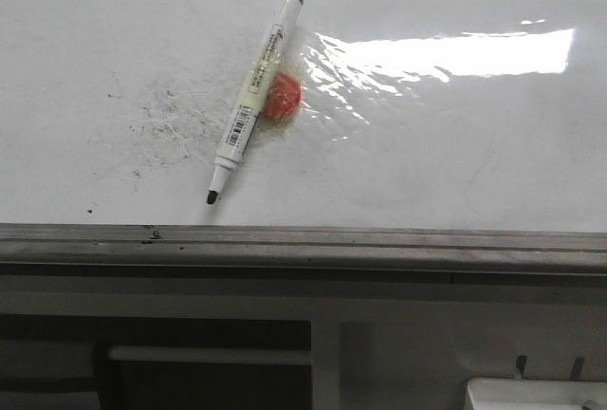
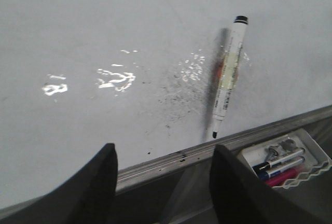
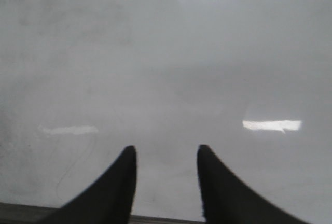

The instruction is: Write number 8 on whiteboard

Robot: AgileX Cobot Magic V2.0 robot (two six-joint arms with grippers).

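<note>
Both grippers hang empty with jaws spread: left gripper (image 2: 163,182) low in its view, right gripper (image 3: 166,182) over bare whiteboard (image 1: 455,163). No number 8 is drawn yet. An uncapped marker (image 1: 250,103) lies centre-left in the front view, propped on a red lump (image 1: 283,98). It looks light, stiff and slick-barrelled; mid-barrel seems the best hold.

Likely office or classroom: whiteboard (image 1: 455,163), marker tray (image 2: 288,162)
</note>
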